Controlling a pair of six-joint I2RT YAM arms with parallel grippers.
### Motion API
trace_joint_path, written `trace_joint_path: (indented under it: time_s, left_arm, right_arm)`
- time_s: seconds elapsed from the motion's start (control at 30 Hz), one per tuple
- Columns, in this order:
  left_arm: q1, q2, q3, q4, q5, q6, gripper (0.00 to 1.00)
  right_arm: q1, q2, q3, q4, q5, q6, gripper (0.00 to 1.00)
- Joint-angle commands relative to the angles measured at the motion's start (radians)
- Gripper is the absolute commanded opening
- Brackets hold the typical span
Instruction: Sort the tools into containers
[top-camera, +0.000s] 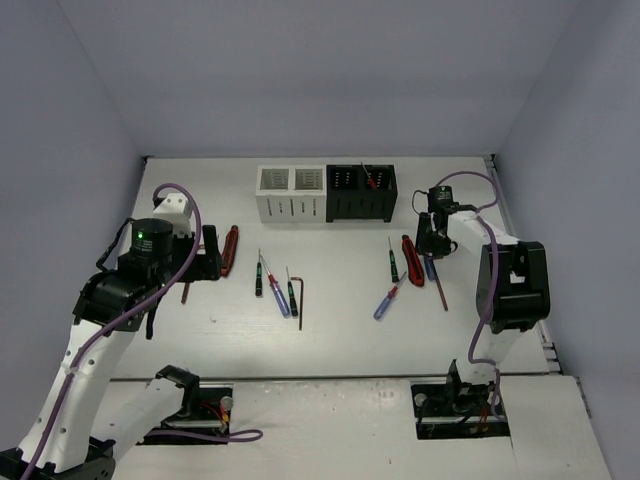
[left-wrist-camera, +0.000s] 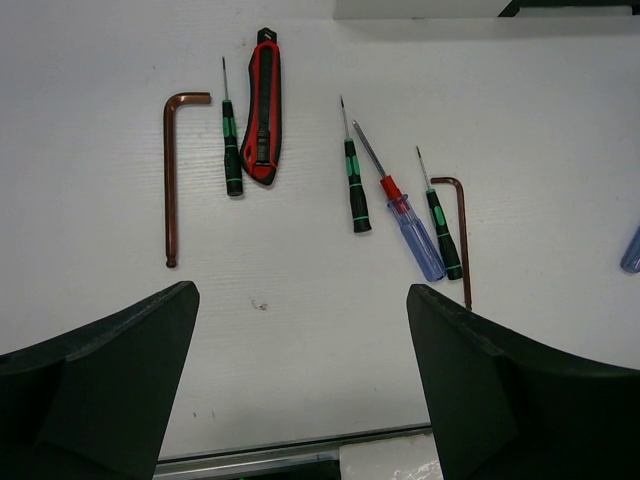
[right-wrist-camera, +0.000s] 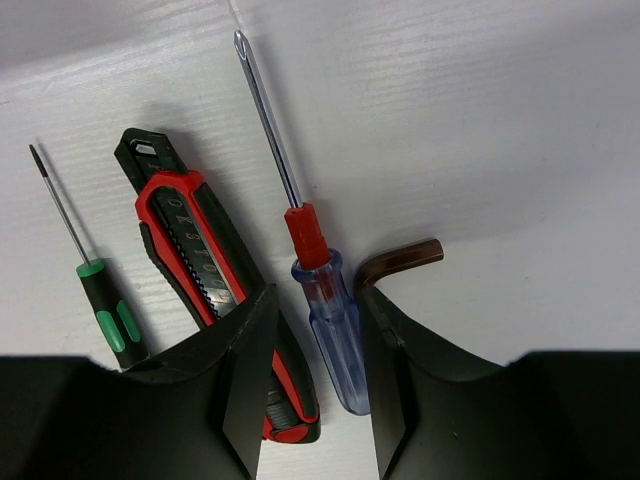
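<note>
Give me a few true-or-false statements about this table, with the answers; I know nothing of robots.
1. The black box holds a red-handled tool. True.
2. The left hand grips a hex key. False: it is wide open and empty.
3. The right hand straddles the blue-handled screwdriver. True.
4. The white box stands far from the black one. False: they stand side by side.

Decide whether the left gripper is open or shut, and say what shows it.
Open: the left gripper has its fingers wide apart in its wrist view, with nothing between them.
</note>
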Motion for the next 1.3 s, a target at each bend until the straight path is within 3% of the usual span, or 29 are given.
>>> trace_joint_path:
  time_s: [0.0,0.7,0.83,0.9,0.97,1.27]
  left_arm:
    - [-0.004,-0.005,0.002,0.034,0.008,0.014,0.82]
    - [-0.004,-0.028,-0.033,0.033,0.019,-0.005,0.82]
    - [-0.003,-0.028,-0.036,0.034,0.02,-0.006,0.82]
    - [-0.003,-0.027,-0.036,0.033,0.021,-0.006,0.82]
    - [-0.004,-0.027,-0.035,0.033,0.019,-0.006,0.82]
    - [-0.004,-0.026,-0.022,0.035,0.009,-0.005,0.82]
  right_arm:
    - [-0.004,-0.008,0.005,-0.002,0.024,-0.018,0.35]
    - [0.007,0.036,-0.023,-0.001,0.018,-0.044,0.28]
    - [0.012,0.043,-0.013,0.0,0.026,-0.045,0.17]
    - [0.013,0.033,-0.008,-0.001,0.032,-0.042,0.06]
    - [0.013,0.005,-0.004,-0.001,0.036,-0.039,0.0]
    - [0.06,-0.258,0.094,0.026,0.078,-0.045,0.0]
